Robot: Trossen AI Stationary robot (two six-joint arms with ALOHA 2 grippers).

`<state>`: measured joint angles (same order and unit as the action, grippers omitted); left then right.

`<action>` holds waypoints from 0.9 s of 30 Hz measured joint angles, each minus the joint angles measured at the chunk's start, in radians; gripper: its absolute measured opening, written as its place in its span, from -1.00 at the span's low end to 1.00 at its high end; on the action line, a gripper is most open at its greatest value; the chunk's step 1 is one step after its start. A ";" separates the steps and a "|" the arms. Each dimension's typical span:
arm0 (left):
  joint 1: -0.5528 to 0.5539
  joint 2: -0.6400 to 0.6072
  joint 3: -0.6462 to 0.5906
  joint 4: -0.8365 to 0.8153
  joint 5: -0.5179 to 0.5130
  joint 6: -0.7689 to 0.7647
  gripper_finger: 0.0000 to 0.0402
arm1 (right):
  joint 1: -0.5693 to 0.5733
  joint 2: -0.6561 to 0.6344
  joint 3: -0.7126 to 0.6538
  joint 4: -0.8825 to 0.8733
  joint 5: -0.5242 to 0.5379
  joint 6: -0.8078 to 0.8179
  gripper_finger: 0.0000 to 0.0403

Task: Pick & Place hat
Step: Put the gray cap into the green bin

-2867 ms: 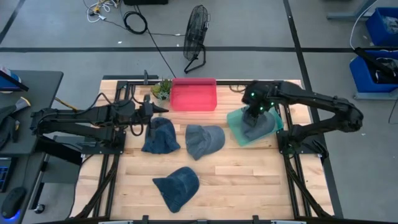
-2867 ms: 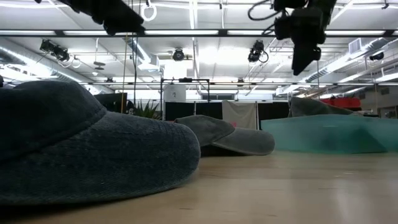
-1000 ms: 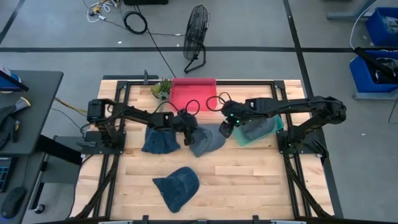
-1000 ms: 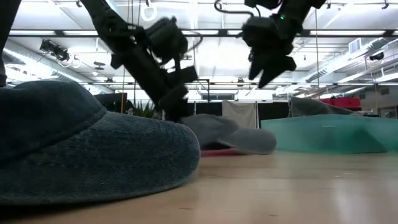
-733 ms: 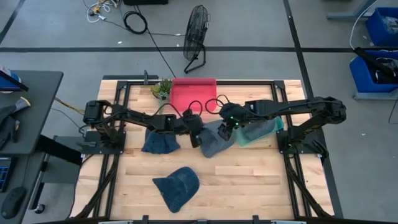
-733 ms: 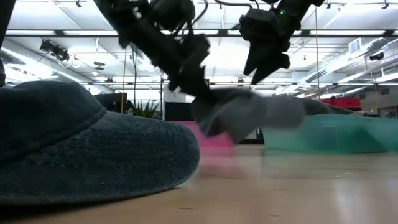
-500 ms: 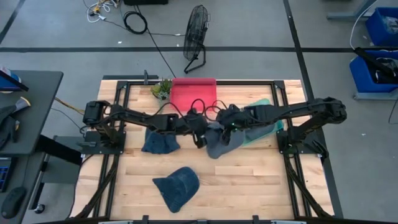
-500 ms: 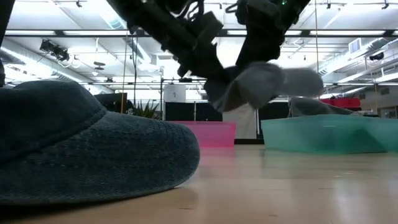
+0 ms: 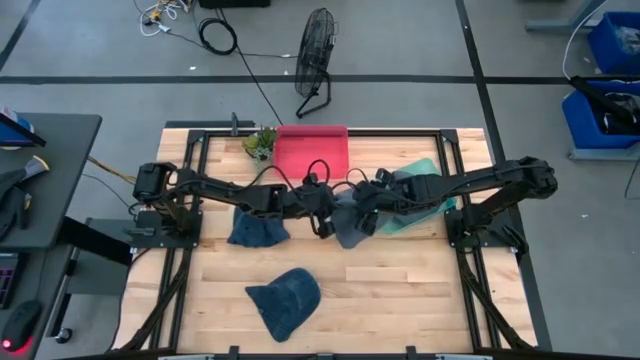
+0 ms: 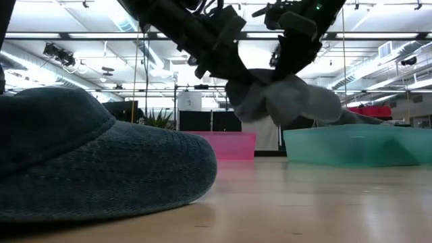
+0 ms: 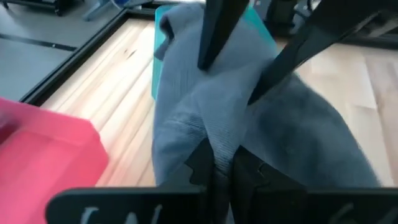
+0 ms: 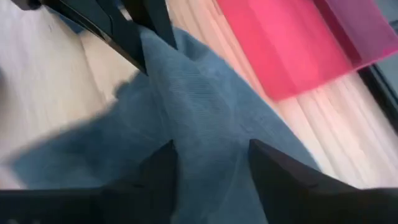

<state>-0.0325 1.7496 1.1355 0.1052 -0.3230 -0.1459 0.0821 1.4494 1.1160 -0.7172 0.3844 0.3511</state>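
A grey-blue hat [image 9: 348,222] hangs above the middle of the table, also seen in the low view [image 10: 287,98]. My left gripper [image 11: 219,167] is shut on it from its left side. My right gripper [image 12: 211,165] stands at the hat's right side. Its open fingers [image 11: 214,37] straddle a raised fold of the crown; whether they touch the cloth, I cannot tell. Two darker hats lie brim-down on the table, one at the left [image 9: 258,224] and one near the front [image 9: 285,298]. Another hat [image 9: 418,190] lies in the teal bin [image 9: 428,168]. My left gripper pinches a raised fold of the hat's cloth [image 11: 221,138] between its two fingers, at the hat's left side. The fingers come slanting down from the table's left. The hat hangs clear of the table, bunched and sagging to the right of the hold.
A pink bin [image 9: 311,150] stands at the far edge, with a small plant [image 9: 260,143] to its left. The teal bin sits at the right, just behind the right gripper. The front hat fills the low view's left [image 10: 88,162].
My left gripper has lifted the grey-blue hat off the table and carried it up and toward the right. The hat went from lying flat to hanging bunched and clear. My right gripper has shifted a little toward the hat and now straddles its crown.
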 joint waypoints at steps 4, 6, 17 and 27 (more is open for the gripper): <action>0.000 0.000 0.000 0.017 0.001 0.007 -0.77 | -0.003 0.000 0.000 -0.006 -0.019 0.010 -0.38; 0.001 0.000 0.000 0.017 0.000 0.033 -0.71 | -0.003 0.000 0.000 -0.013 -0.038 0.010 -0.60; 0.034 0.000 0.001 -0.005 -0.003 0.064 -0.23 | -0.003 -0.008 0.046 -0.395 -0.041 0.179 -0.89; 0.048 0.000 0.001 -0.029 -0.003 0.080 -0.17 | -0.044 -0.056 0.190 -0.793 0.174 0.282 -0.90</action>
<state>0.0151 1.7496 1.1362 0.0757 -0.3260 -0.0655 0.0385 1.3935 1.3065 -1.5105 0.5582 0.6333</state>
